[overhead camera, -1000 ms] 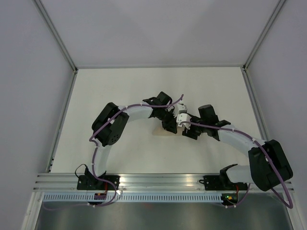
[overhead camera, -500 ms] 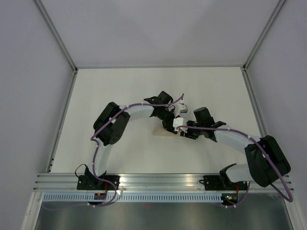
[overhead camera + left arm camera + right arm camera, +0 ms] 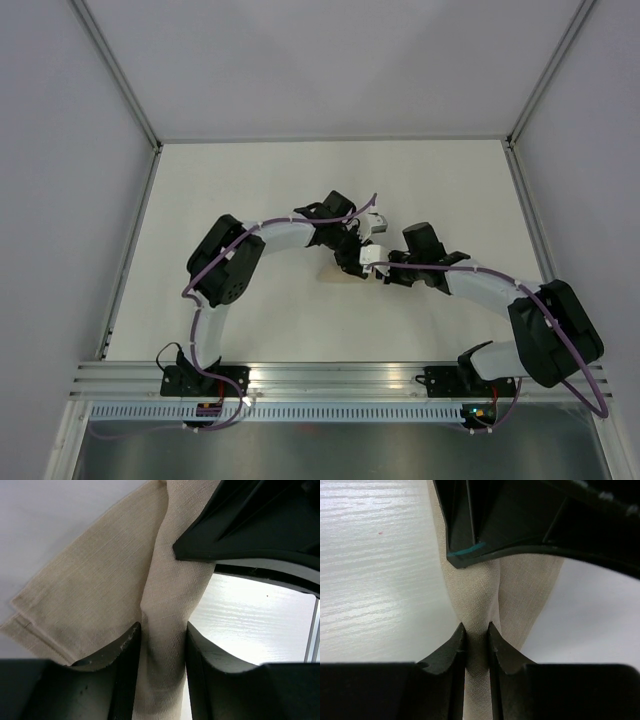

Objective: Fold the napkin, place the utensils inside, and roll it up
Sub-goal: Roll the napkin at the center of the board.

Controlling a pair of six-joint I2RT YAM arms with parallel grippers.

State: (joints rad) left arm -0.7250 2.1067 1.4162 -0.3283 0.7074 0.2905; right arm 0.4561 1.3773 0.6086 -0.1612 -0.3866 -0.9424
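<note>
Top external: beige napkin (image 3: 333,277) lies mid-table (image 3: 250,190), mostly hidden beneath the left gripper (image 3: 350,262) and right gripper (image 3: 376,270).
Left wrist: a raised woven fold fills the gap between part-spread fingers (image 3: 127,650); cannot tell whether it is gripped.
Right wrist: fingers (image 3: 451,652) pinch a narrow fold; upper cloth blocked.

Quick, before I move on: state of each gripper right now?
Left gripper: jaws on either side of a raised fold of the napkin; cannot tell whether it is clamped.
Right gripper: shut, pinching the napkin fold.
</note>
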